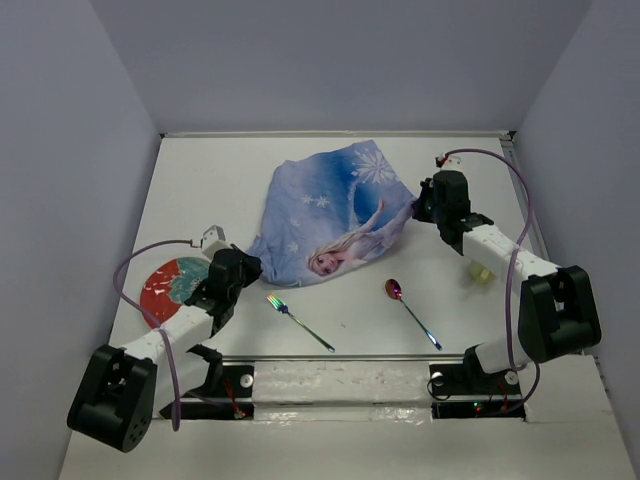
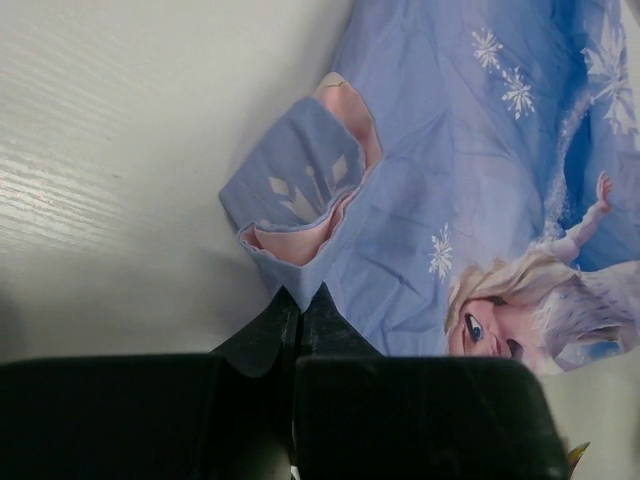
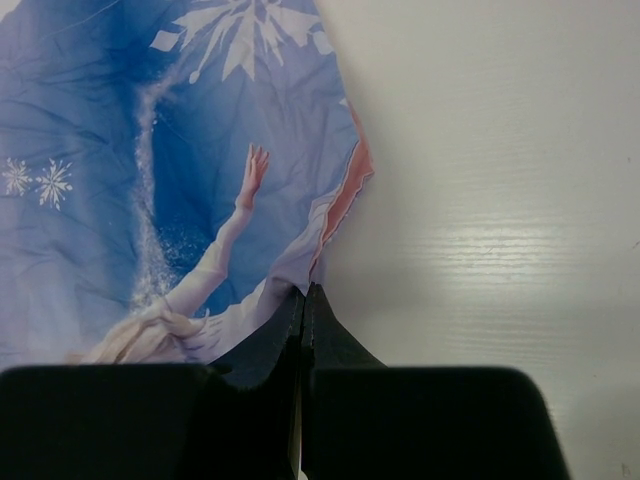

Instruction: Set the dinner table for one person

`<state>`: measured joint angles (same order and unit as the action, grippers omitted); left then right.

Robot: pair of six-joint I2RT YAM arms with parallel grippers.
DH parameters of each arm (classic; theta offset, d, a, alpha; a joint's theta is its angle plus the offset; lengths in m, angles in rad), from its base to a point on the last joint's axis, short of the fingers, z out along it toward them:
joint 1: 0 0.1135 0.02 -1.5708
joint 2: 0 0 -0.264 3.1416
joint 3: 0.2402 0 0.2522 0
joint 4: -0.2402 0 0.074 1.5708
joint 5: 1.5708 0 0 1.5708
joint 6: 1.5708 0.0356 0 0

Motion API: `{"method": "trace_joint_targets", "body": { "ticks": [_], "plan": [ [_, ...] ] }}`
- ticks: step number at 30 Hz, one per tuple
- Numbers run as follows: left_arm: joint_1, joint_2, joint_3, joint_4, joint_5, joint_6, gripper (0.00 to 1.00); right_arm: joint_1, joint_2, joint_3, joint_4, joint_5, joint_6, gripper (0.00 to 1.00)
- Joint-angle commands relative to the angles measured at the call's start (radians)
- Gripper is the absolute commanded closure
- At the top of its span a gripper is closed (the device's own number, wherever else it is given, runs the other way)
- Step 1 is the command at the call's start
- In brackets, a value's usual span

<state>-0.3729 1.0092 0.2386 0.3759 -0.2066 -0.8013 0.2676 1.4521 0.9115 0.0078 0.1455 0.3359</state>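
The dinner table (image 1: 215,180) is the big white top under everything. Its blue snowflake placemat (image 1: 335,215) lies crumpled toward 12 o'clock, not flat yet. My left pincer (image 2: 302,292) is pinched shut on the mat's 8 o'clock corner, and my right pincer (image 3: 304,290) on its 3 o'clock edge. The plate (image 1: 160,285) sits at 8 o'clock, the fork (image 1: 298,322) at 6, the spoon (image 1: 410,310) at 5. I think nearly everything is left to do.

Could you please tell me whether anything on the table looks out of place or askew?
Yes: the blue placemat lies rumpled and skewed on the table, one corner folded over showing its pink underside. The fork and spoon lie at slants, apart from the plate.
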Motion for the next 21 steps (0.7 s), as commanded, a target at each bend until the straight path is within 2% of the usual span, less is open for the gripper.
{"method": "trace_joint_targets", "body": {
  "ticks": [1,3,8,13,16,21],
  "plan": [
    [0.006,-0.064,0.027,0.035,-0.051,0.039,1.0,-0.007,-0.053,0.001,0.038,-0.003,-0.001,1.0],
    [0.008,-0.098,0.065,0.003,-0.057,0.065,1.0,-0.007,-0.09,-0.005,0.034,-0.01,-0.003,1.0],
    [0.014,-0.146,0.292,-0.057,-0.102,0.126,1.0,-0.007,-0.24,0.035,-0.04,-0.017,-0.009,1.0],
    [0.037,-0.129,0.555,-0.077,-0.06,0.137,1.0,-0.007,-0.415,0.127,-0.133,-0.011,-0.026,1.0],
    [0.037,-0.129,0.664,-0.074,-0.056,0.14,1.0,-0.007,-0.493,0.2,-0.181,0.02,-0.054,1.0],
    [0.04,-0.063,0.798,-0.081,-0.05,0.169,1.0,-0.007,-0.497,0.315,-0.226,0.046,-0.1,1.0]
  ]
}}
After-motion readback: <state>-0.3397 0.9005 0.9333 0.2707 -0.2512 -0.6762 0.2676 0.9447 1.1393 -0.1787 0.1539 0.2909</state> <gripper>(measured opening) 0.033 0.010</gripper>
